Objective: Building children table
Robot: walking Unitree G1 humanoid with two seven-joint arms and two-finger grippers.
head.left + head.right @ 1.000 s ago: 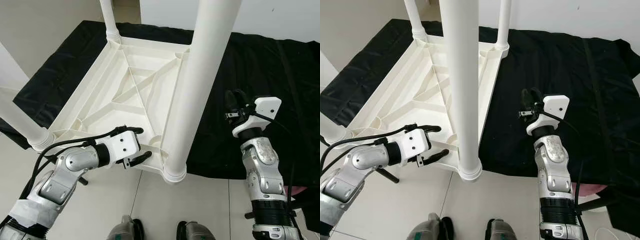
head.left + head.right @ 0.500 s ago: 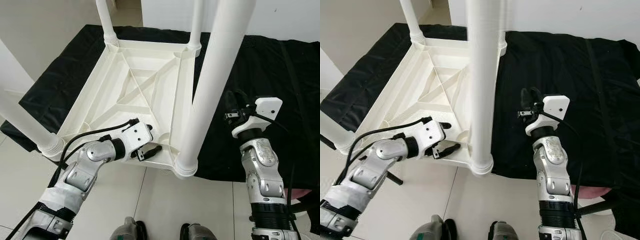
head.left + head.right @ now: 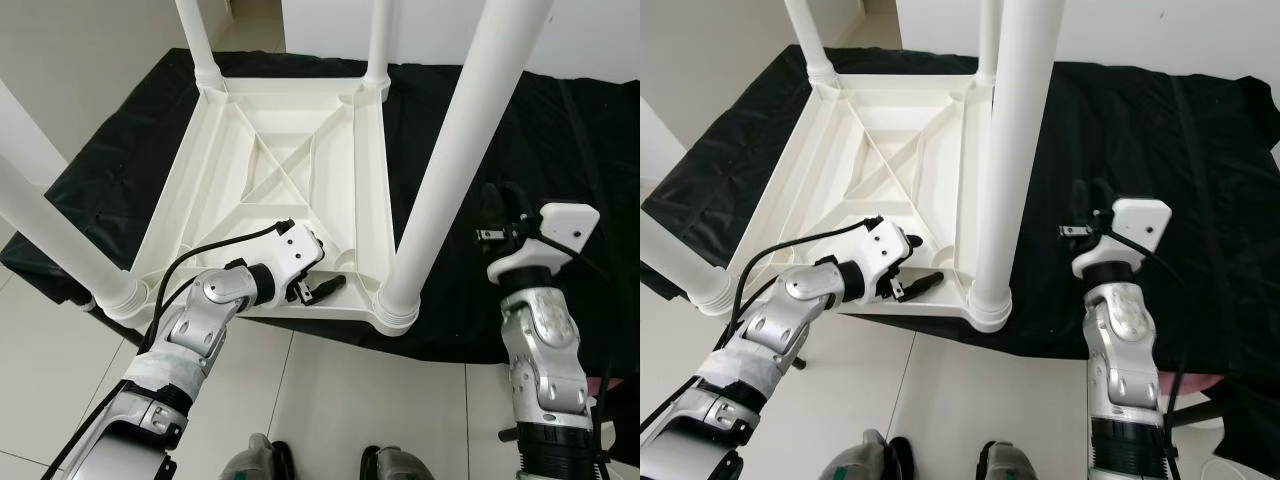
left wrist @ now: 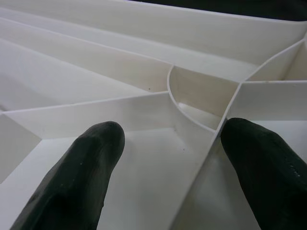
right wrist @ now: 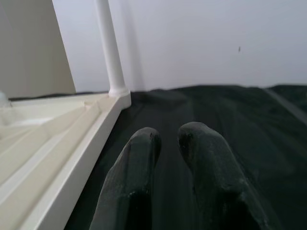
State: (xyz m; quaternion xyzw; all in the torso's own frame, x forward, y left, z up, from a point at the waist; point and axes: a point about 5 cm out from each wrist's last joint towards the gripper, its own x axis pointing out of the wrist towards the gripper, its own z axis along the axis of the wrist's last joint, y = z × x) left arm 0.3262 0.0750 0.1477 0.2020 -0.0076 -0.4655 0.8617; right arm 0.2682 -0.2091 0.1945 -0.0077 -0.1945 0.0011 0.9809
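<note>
A white plastic children's table lies upside down on a black cloth, its ribbed underside facing up. All its legs stand upward, the near right leg and near left leg closest to me. My left gripper is open just over the near rim, beside the near right corner. In the left wrist view its fingers straddle a rib junction. My right gripper is shut and empty, held above the cloth to the right of the table.
Pale floor tiles run along the near side, where the cloth ends. My feet stand at the bottom of the view. A white wall rises behind the cloth. A far leg stands at the table's back corner.
The table has shifted and turned on the cloth. My left gripper has moved to the right, still over the table's near rim. The right gripper stays shut.
</note>
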